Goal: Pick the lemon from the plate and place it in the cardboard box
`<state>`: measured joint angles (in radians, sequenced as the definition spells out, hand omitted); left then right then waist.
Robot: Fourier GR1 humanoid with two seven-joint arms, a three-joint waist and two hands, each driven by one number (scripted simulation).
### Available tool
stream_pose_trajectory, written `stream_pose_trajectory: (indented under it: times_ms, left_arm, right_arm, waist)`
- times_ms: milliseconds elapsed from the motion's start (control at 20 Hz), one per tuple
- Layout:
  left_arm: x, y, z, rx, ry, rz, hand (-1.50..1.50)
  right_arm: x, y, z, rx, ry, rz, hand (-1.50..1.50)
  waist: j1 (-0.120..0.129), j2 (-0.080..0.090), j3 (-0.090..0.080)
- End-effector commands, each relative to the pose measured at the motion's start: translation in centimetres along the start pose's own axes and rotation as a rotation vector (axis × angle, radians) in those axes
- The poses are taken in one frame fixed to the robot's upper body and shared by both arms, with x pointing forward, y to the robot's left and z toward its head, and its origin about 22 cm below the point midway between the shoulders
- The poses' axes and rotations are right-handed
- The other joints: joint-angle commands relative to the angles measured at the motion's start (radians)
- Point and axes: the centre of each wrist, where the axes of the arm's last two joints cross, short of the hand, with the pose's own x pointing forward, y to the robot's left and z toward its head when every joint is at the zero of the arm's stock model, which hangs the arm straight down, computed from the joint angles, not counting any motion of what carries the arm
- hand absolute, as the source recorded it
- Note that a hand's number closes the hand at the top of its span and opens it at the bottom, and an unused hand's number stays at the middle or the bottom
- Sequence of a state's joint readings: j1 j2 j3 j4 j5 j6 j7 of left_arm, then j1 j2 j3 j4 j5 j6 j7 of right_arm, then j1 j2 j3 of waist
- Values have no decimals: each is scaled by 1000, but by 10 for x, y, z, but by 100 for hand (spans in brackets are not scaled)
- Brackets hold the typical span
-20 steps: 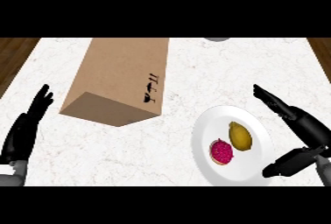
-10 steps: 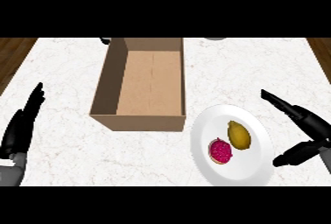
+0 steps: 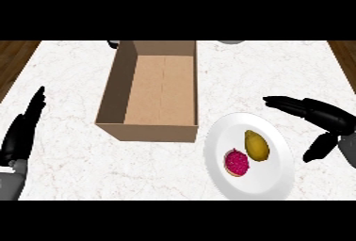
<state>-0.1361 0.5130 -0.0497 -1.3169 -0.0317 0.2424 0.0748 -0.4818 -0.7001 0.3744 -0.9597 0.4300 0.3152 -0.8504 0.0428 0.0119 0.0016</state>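
While the lemon (image 3: 256,145) lies on the white plate (image 3: 268,181) beside a pink fruit (image 3: 236,162), the right hand (image 3: 321,116) hovers just right of the plate, fingers spread and holding nothing; the cardboard box (image 3: 147,129) stands open at the plate's upper left; the left hand (image 3: 24,127) rests at the left edge, fingers straight.

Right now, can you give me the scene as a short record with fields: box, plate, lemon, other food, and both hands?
box: cardboard box, open top, nothing seen inside, left of the plate
plate: white plate, near the box's front right corner
lemon: lemon lying on the plate, right part, not held
other food: a pink round item on the plate, left of the lemon
right hand: right hand open, right of the plate, not touching the lemon
left hand: left hand open, resting at the left edge
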Motion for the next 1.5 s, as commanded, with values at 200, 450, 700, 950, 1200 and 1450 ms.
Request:
stream_pose_trajectory:
  times_ms: [200,450,700,950,1200,1450]
  left_arm:
    - [3,9,2,26,17,-12,0]
    - [-14,11,5,21,30,-6,0]
    - [-13,0,5,-6,23,-4,0]
    - [-6,3,-2,36,16,-12,0]
    - [-20,6,19,17,35,-6,0]
    - [-14,-11,17,31,42,-9,0]
  right_arm:
    - [12,-11,-56,304,36,120,-150]
    - [10,-6,-79,334,62,164,-150]
    - [3,13,-92,359,72,190,-150]
    - [13,21,-106,366,76,175,-150]
    - [11,41,-83,379,27,148,-150]
    - [21,25,-83,391,-36,100,-150]
  waist:
    - [-19,-10,-1]
    - [-33,-10,-2]
    - [-32,-9,-1]
    - [-36,-11,-2]
    - [-39,-14,-2]
    - [-43,-15,-2]
